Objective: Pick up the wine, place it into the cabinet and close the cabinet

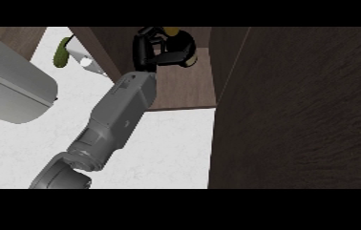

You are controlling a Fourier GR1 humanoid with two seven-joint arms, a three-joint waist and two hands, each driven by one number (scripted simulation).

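The wine bottle [182, 44] is dark with a yellow patch and sits inside the open dark wood cabinet [189, 88], near its back. My left hand [146, 50] reaches in from the lower left on a long grey forearm. Its fingers and thumb are curled round the bottle's left side and hide part of it. The cabinet door [289, 109] stands wide open and fills the right of the head view. My right hand shows nowhere.
A grey rounded appliance [21, 93] lies at the left edge on the white counter [169, 148]. Beside the cabinet's left wall are a green elongated object [62, 53] and a small white thing [86, 62].
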